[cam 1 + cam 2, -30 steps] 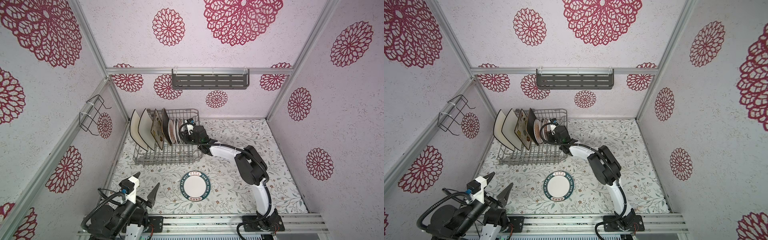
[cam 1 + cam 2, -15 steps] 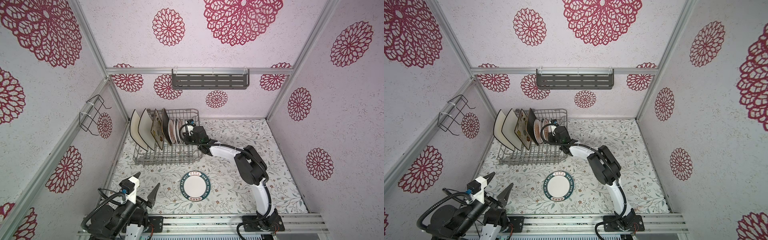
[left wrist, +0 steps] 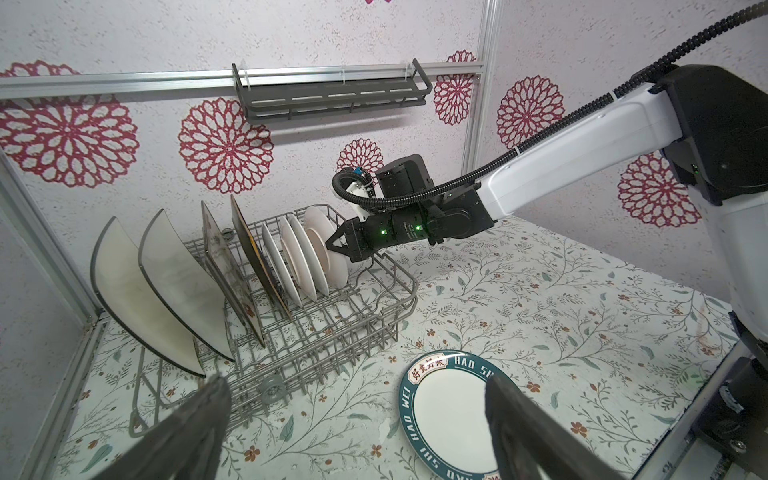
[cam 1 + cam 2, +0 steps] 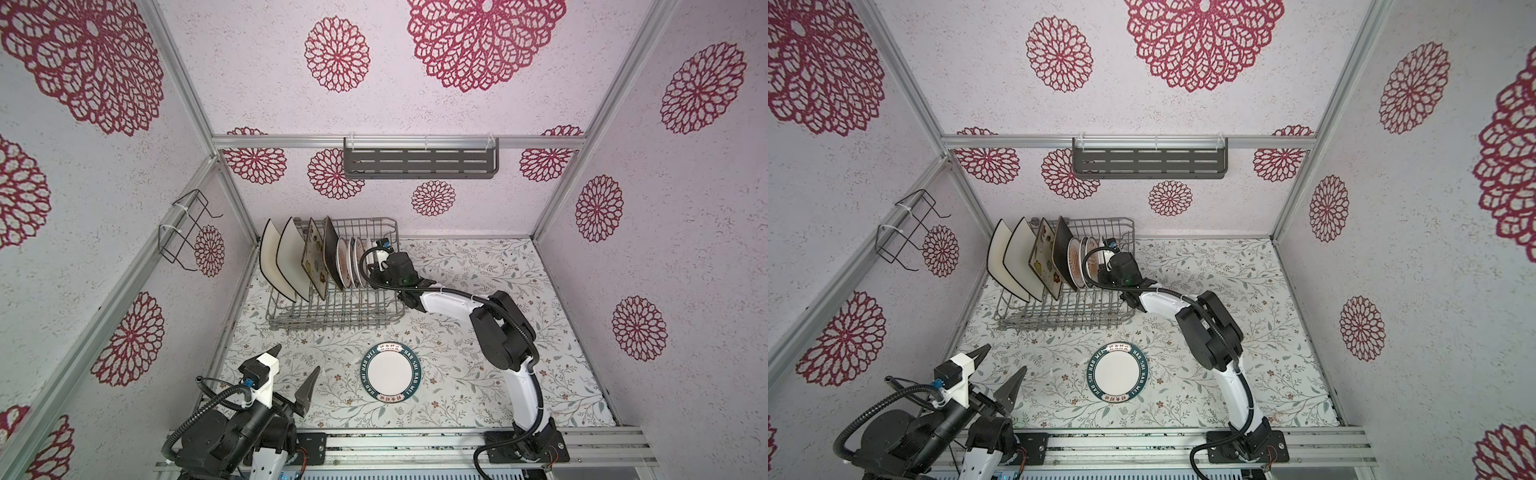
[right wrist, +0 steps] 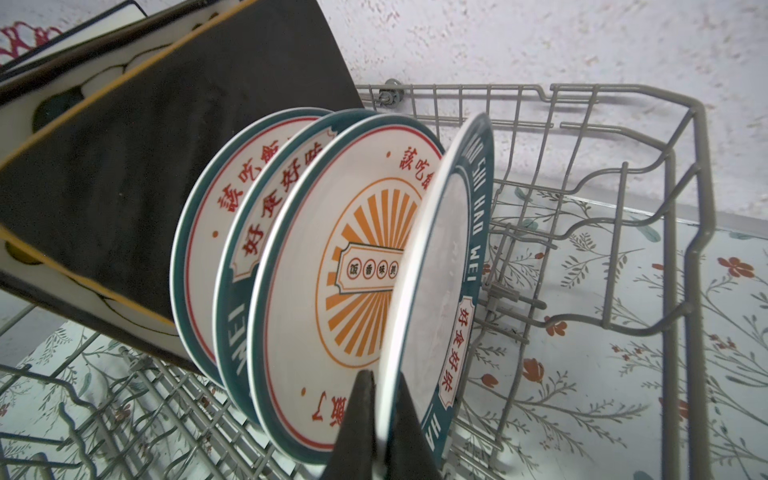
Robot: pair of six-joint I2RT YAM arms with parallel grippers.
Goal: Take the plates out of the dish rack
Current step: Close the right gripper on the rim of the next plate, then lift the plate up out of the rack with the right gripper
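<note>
Plates (image 3: 299, 257) stand on edge in the dish rack (image 3: 316, 332), and the right claw (image 5: 382, 384) is pinched shut on the rim of the end plate (image 5: 449, 249), the one nearest it. Three more round ones and four square ones stand beyond. Glazed ceramic, by the look: stiff, breakable, slick, light enough for a rim pinch. It may pivot, so lift it straight out of the tines. The right wrist view shows rim between both fingers (image 5: 357, 419); both top views hide that contact behind the wrist. The left claw (image 4: 297, 358) gapes wide over the tabletop (image 4: 478, 386), well apart from the rack, another round plate (image 4: 390, 372) lying flat near it.
</note>
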